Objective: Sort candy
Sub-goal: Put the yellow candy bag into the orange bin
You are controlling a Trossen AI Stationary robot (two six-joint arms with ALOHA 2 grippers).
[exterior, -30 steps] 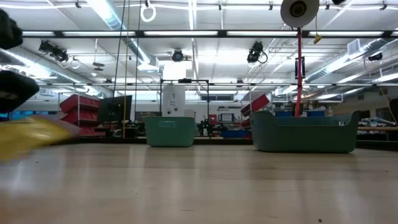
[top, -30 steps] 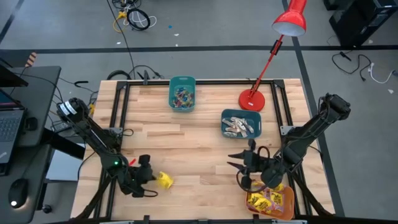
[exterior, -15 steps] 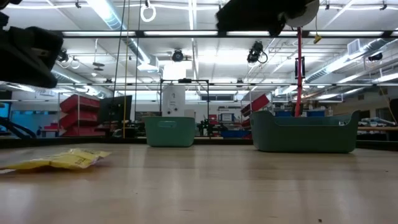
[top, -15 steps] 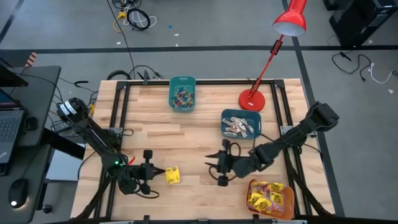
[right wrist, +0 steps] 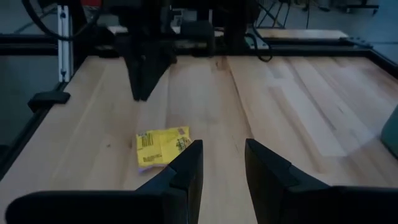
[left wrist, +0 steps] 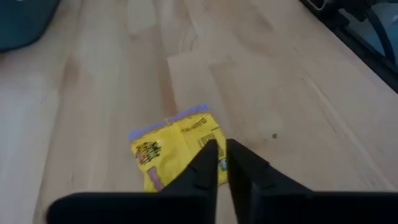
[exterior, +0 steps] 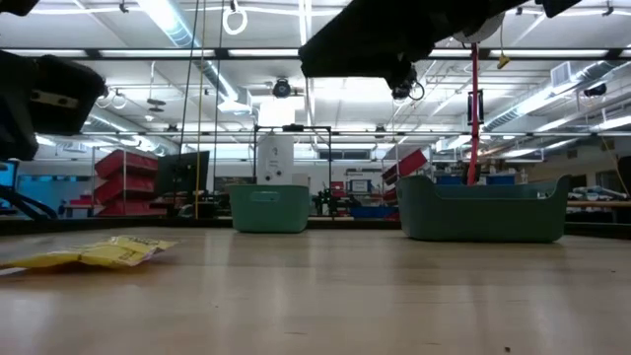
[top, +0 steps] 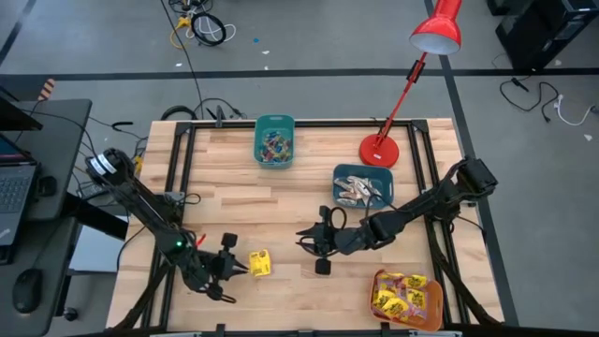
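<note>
High view: the wooden worktop [top: 281, 206] carries three bins. A teal bin [top: 274, 140] of small coloured sweets stands at the far edge, a second teal bin [top: 363, 185] of pale stick pieces lies right of centre, and an orange bin [top: 406, 299] of yellow packets sits at the near right corner. The right gripper [top: 314, 245] hovers mid-worktop, its jaws parted and holding nothing. The left gripper [top: 240, 268] lies low at the near left, its jaws almost closed and gripping nothing. One yellow packet [top: 259, 264] lies flat just beyond the left fingertips, between the two grippers. Its long axis appears to run roughly front to back, though it is small in this view.
</note>
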